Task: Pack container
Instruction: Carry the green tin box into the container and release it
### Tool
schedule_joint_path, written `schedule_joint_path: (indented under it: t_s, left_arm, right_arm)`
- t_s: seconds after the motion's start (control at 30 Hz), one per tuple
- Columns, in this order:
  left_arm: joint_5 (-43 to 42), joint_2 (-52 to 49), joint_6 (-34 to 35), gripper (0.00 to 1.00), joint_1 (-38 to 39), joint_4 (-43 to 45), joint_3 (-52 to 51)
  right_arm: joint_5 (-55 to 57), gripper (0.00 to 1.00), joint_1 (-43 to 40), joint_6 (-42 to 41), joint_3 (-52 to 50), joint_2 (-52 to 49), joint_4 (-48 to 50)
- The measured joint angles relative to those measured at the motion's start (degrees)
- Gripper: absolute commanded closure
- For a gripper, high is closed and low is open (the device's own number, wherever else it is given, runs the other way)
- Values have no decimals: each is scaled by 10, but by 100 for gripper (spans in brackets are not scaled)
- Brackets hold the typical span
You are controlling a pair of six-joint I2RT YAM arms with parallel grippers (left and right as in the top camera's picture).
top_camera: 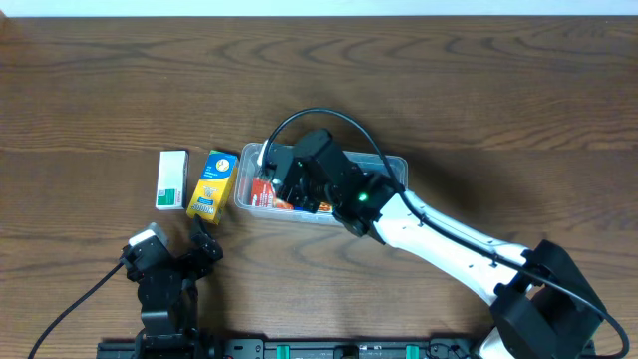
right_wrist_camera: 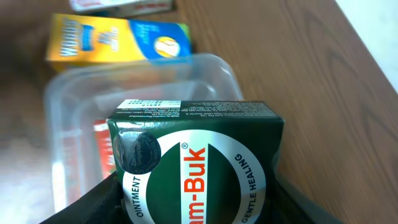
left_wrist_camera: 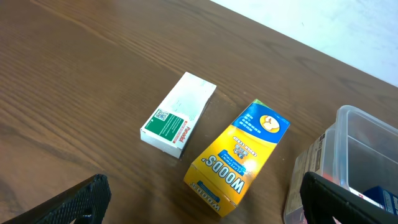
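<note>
The clear container (top_camera: pixel 391 165) lies mid-table and holds a red-and-orange box (top_camera: pixel 267 193). It also shows in the right wrist view (right_wrist_camera: pixel 74 124) and at the right edge of the left wrist view (left_wrist_camera: pixel 367 143). My right gripper (top_camera: pixel 304 184) is over its left half, shut on a dark green Zam-Buk box (right_wrist_camera: pixel 196 165). My left gripper (top_camera: pixel 204 239) is open and empty near the front edge. Its fingers frame the yellow Woods box (left_wrist_camera: pixel 239 155), which lies left of the container.
A white-and-green box (top_camera: pixel 171 179) lies left of the yellow Woods box (top_camera: pixel 212 184); it also shows in the left wrist view (left_wrist_camera: pixel 179 113). The right arm (top_camera: pixel 449 244) runs from the front right corner to the container.
</note>
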State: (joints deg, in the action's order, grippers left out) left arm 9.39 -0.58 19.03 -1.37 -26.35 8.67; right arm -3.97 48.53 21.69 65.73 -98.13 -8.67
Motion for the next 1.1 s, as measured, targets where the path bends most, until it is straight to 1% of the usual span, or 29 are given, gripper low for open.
schedule_joint_path:
  t_s: [0.13,0.23,0.33,0.37,0.53,0.63,0.8,0.87,0.93,1.0,1.1]
  left_arm:
    - [0,0,0,2,0,0,0]
    - [0,0,0,2,0,0,0]
    - [0,0,0,2,0,0,0]
    - [0,0,0,2,0,0,0]
    - [0,0,0,2,0,0,0]
    - [0,0,0,2,0,0,0]
    - [0,0,0,2,0,0,0]
    - [0,0,0,2,0,0,0]
    - [0,0,0,2,0,0,0]
    - [0,0,0,2,0,0,0]
    - [0,0,0,2,0,0,0]
  right_arm:
    - [-17,57,11,8,0,0,5]
    - [-25,53,13,14,0,0,9]
    - [-27,40,13,19,0,0,16]
    - [-27,35,13,23,0,-1,22]
    - [-29,21,13,45,0,-9,43]
    - [-26,16,13,48,0,-10,57]
    - [-14,15,13,49,0,-10,64]
    - [-10,12,13,49,0,-10,63]
    - [6,7,13,38,0,-10,62]
    - [39,3,13,10,0,-9,53]
    - [97,1,4,-52,0,5,11]
